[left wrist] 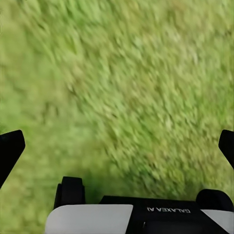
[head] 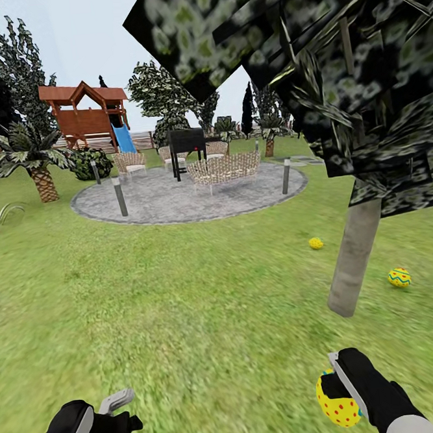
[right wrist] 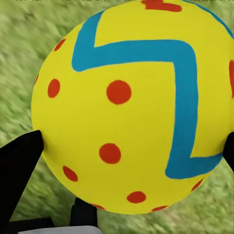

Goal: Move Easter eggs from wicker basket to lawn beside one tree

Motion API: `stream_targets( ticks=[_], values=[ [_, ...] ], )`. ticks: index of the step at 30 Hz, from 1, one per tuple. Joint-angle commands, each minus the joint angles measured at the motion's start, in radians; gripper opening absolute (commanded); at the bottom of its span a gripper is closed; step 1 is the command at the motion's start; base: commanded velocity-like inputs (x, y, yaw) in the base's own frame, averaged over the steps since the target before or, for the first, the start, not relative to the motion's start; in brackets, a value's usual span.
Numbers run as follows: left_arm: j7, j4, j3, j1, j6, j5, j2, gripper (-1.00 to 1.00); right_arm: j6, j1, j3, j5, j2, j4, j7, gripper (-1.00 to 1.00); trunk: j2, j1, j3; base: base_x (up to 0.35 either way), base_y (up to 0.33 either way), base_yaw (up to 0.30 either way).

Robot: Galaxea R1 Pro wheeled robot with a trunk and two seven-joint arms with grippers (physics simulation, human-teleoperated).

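Right hand gripping egg, "GALAXEA AI" wrist lettering

Smooth painted egg; rough mottled lawn.

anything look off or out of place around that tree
One thing: two yellow Easter eggs lie apart on the lawn beyond the slim grey-brown tree trunk. The zigzag-banded egg sits close to it; the smaller-looking egg lies farther off. The right gripper holds the third egg. Nothing looks damaged.
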Motion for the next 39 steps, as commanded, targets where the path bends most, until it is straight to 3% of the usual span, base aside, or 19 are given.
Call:
stream_targets(
  ticks=[1,12,25,39],
  values=[
    [-0.005,0.0,0.002,-0.001,0.004,-0.003,-0.001,1.0,0.004,0.0,0.001,0.002,0.0,-0.001,-0.002,-1.0,-0.001,0.0,-0.001,0.197,0.0,0.0],
    [-0.005,0.0,0.0,-0.001,0.002,-0.005,-0.002,1.0,0.004,0.0,0.0,0.004,0.001,-0.003,-0.003,-1.0,-0.001,0.0,-0.001,0.323,0.0,-0.011],
    [-0.005,0.0,-0.005,-0.001,0.0,-0.006,-0.003,1.0,0.004,0.0,-0.001,0.0,0.003,-0.003,-0.003,-1.0,-0.001,0.0,0.009,0.213,0.0,-0.209],
    [-0.005,0.0,0.002,-0.001,0.002,-0.002,-0.003,1.0,0.004,0.0,-0.001,-0.001,0.004,-0.003,-0.004,-1.0,-0.001,0.0,0.009,0.296,0.145,-0.002]
  ],
)
